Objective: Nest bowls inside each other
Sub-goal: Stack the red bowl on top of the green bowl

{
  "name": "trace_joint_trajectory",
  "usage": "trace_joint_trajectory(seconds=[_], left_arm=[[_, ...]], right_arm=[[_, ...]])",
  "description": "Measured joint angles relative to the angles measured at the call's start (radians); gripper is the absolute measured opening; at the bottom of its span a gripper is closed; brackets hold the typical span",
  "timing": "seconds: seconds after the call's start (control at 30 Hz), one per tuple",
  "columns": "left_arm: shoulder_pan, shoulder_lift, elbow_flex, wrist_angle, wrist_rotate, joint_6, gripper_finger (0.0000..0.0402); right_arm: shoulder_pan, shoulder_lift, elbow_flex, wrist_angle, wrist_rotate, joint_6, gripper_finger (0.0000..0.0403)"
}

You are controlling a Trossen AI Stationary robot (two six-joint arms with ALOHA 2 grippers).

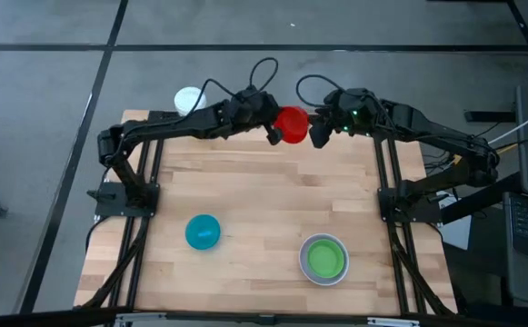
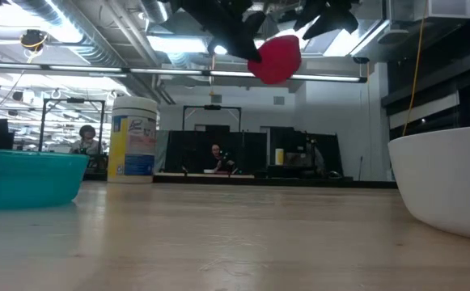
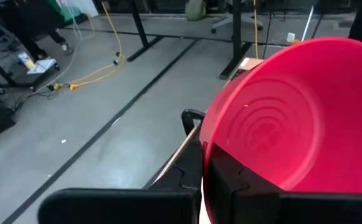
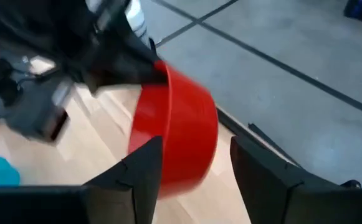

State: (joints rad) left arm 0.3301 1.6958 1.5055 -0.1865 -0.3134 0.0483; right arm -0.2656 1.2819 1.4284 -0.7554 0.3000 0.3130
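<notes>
A red bowl (image 1: 291,123) hangs high above the table's far edge, tipped on its side, with my left gripper (image 1: 273,134) shut on it. Just to its right my right gripper (image 1: 318,136) is open; in the right wrist view the red bowl's (image 4: 181,137) outer wall shows between the spread fingers. A teal bowl (image 1: 203,232) rests on its base at the near left. At the near right a green bowl (image 1: 323,258) sits inside a white bowl (image 2: 449,182). My left gripper pinches the red bowl's rim (image 3: 204,152), one finger inside the bowl and one outside. The fingers come nearly level from the table's left. The bowl is lifted clear of the table and tilted, its hollow facing the left wrist camera. My right gripper: a gap shows beside one finger (image 4: 255,165); whether the other touches the wall, I cannot tell.
A white cylindrical container (image 1: 189,100) with a yellow-blue label stands at the far left corner, behind my left arm. The wooden tabletop (image 1: 264,200) between the arms and the near bowls is bare. People sit in the room beyond the table.
</notes>
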Motion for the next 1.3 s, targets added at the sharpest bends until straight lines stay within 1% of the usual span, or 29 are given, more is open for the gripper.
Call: trace_joint_trajectory(seconds=[0.13, 0.27, 0.33, 0.43, 0.67, 0.8, 1.07, 1.17, 1.3], left_arm=[[-0.008, 0.044, 0.043, 0.004, 0.002, 0.023, 0.0001], [-0.009, 0.098, 0.090, -0.006, 0.039, 0.029, 0.0001], [-0.016, 0.110, 0.119, -0.002, 0.039, 0.045, 0.0001], [-0.023, 0.114, 0.148, -0.018, 0.032, 0.067, 0.0001], [-0.022, 0.110, 0.166, -0.038, 0.039, 0.080, 0.0001], [-0.028, 0.105, 0.166, -0.050, 0.027, 0.079, 0.0001], [-0.037, 0.082, 0.169, -0.086, 0.011, 0.070, 0.0001], [-0.037, 0.068, 0.169, -0.115, -0.011, 0.073, 0.0001], [-0.037, 0.056, 0.169, -0.144, -0.009, 0.075, 0.0001]], right_arm=[[-0.002, 0.003, 0.002, 0.003, -0.016, 0.012, 0.0188], [0.003, 0.007, 0.002, 0.005, -0.028, 0.039, 0.0178], [0.005, 0.011, 0.001, -0.011, -0.028, 0.043, 0.0173], [0.005, 0.011, 0.004, -0.017, -0.027, 0.054, 0.0165], [0.005, 0.014, 0.003, -0.024, -0.023, 0.062, 0.0154], [0.004, 0.014, 0.003, -0.027, -0.024, 0.061, 0.0153], [0.005, 0.016, 0.001, -0.030, -0.019, 0.050, 0.0164], [0.004, 0.017, 0.001, -0.030, -0.020, 0.046, 0.0162], [0.005, 0.017, 0.008, -0.039, -0.026, 0.044, 0.0155]])
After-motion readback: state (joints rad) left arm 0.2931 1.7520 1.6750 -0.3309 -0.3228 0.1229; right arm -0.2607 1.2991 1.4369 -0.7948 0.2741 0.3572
